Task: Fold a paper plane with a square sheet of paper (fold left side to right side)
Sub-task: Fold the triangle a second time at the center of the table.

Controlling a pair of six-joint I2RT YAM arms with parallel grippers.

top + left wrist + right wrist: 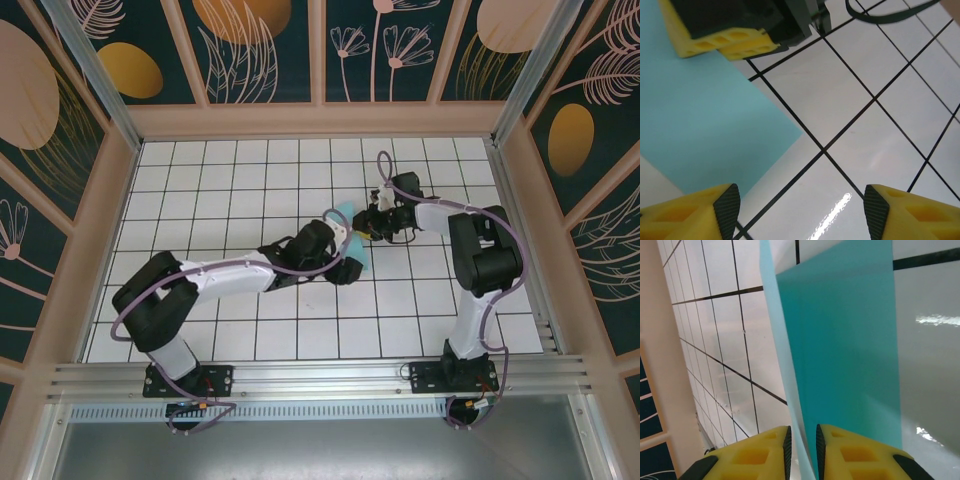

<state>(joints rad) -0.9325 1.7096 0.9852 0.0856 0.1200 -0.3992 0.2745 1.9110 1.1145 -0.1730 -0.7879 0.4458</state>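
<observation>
White grid tiles cover the bench (200, 190), walled by dark panels with floral prints. From the near-left corner the left arm stretches to the bench's middle. There the left end effector (801, 206) hangs released, its fingers wide apart and gripping nothing. The square sheet of paper (700, 125) lies just beside it: in the left wrist view one finger sits at the sheet's edge and the other over bare tile.

From above, the turquoise shows as a narrow strip between the two end effectors, a little right of the bench's centre. Its long axis runs roughly from the far edge toward the near edge, and no pointed end has formed yet. On the sheet's right, the right end effector (802, 445) is partly open around one edge of the paper, fingers almost meeting, and the sheet rises between them as a lifted flap.

I judge the right arm placed to carry the fold across, with the left nearest for pressing the flat part down.
</observation>
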